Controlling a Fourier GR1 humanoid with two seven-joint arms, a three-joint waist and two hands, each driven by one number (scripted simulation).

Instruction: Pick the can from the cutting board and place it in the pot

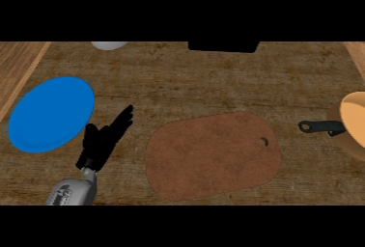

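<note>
The brown cutting board (210, 154) lies in the middle of the counter with nothing on it; it has a small hole near its right edge. No can shows anywhere. The pot (354, 124) sits at the right edge, orange inside, cut off by the frame, its black handle (321, 127) pointing left toward the board. My left hand (103, 140) rests left of the board with fingers straight and pointing up and to the right, holding nothing. My right hand does not show.
A blue plate (51, 115) lies at the left, just beyond my left hand. A grey round object (108, 45) and a black object (223, 46) sit at the far edge. Lighter wood (18, 62) borders the counter's left side.
</note>
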